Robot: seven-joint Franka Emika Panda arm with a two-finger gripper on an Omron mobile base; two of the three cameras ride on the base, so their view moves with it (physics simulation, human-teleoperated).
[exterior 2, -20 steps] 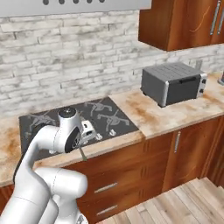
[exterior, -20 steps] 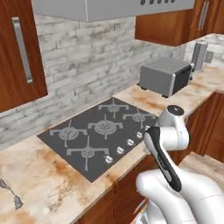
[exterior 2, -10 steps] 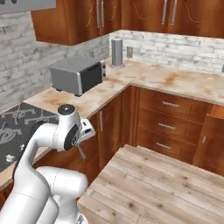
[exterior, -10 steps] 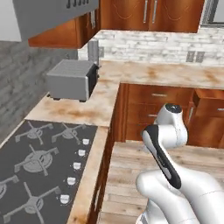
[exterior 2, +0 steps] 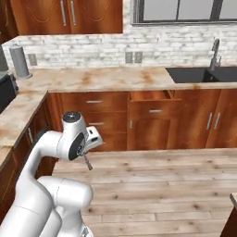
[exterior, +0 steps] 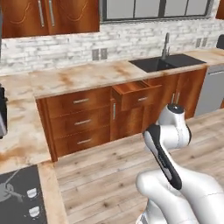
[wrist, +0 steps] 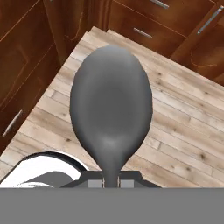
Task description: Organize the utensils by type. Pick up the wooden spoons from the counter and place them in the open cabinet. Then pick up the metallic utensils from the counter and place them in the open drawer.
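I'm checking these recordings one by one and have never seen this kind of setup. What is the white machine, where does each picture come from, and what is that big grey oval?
The white machine is a jointed robot arm on a driving base in a rendered kitchen. Two pictures come from cameras on the base, behind the arm to its left and right. The third looks along the two-finger gripper. The grey oval is the bowl of a small grey metal spoon, clamped by its neck in the shut gripper, so close that it looks huge. From the right it shows as a thin stick. Ahead stands a beige marbled stone counter over reddish-brown wood fronts, with one shallow drawer pulled open, and a dark sink.
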